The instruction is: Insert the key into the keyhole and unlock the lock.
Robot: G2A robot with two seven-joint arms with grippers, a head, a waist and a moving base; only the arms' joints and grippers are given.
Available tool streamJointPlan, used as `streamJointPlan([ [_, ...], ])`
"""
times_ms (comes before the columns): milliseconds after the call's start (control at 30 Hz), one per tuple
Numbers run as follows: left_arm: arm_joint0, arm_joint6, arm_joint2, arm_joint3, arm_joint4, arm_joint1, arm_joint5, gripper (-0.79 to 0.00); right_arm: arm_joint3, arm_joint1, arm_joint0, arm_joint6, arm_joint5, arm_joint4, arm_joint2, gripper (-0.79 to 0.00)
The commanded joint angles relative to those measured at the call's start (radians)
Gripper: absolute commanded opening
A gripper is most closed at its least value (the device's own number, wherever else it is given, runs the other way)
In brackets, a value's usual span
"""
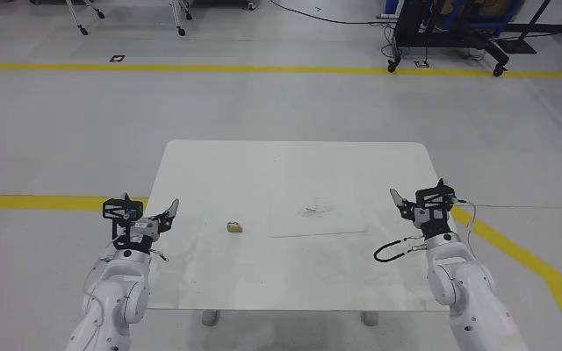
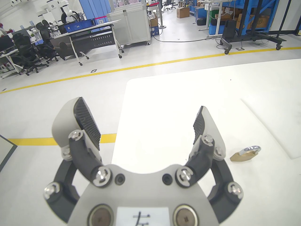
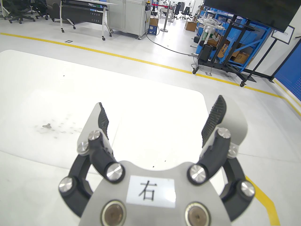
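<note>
**Lock and key both lying free, both grippers open**

Start with the lock (image 2: 244, 154): small, with a brass body and steel shackle, lying flat on the bare table (image 1: 202, 175) near the mat's (image 1: 342, 189) near-left corner, on the left gripper's (image 2: 141, 109) side. Probably dense for its bulk, rigid and smooth, so likely to skid on the slick top if nudged. Best pinched across the two broad body faces, leaving the shackle free and the keyhole end exposed. Cannot tell from here which way the keyhole points.

Next, the key (image 3: 47, 125), or what looks like it: a small grey sliver lying flat among dark smudges on the mat, well apart from the lock and nearer the right gripper (image 3: 160, 103). Likely light, thin and stiff, and awkward to lift off a flat surface. Best taken by the bow, across its flats, with the blade sticking out. Too small to tell bow from blade.

As for the left gripper: hovers at the table's left edge with fingers spread wide, gripping nothing. Same for the right gripper at the right edge, also spread wide and empty.
</note>
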Motion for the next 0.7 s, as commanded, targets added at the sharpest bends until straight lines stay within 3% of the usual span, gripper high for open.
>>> streamJointPlan([
  [0,0.000,0.000,0.000,0.000,0.000,0.000,0.000,0.000,0.000,0.000,0.000,0.000,0.000,0.000,0.000,-0.001],
  [267,0.000,0.000,0.000,0.000,0.000,0.000,0.000,0.000,0.000,0.000,0.001,0.001,0.000,-0.002,-0.002,0.000],
  [333,0.000,0.000,0.000,0.000,0.000,0.000,0.000,0.000,0.006,-0.003,0.020,0.028,-0.002,-0.063,-0.050,0.000],
  [533,0.000,0.000,0.000,0.000,0.000,0.000,0.000,0.000,0.149,-0.021,0.172,0.133,-0.179,-0.114,-0.275,0.000],
  [667,0.000,0.000,0.000,0.000,0.000,0.000,0.000,0.000,0.253,-0.032,0.268,0.142,-0.298,-0.073,-0.353,0.000],
])
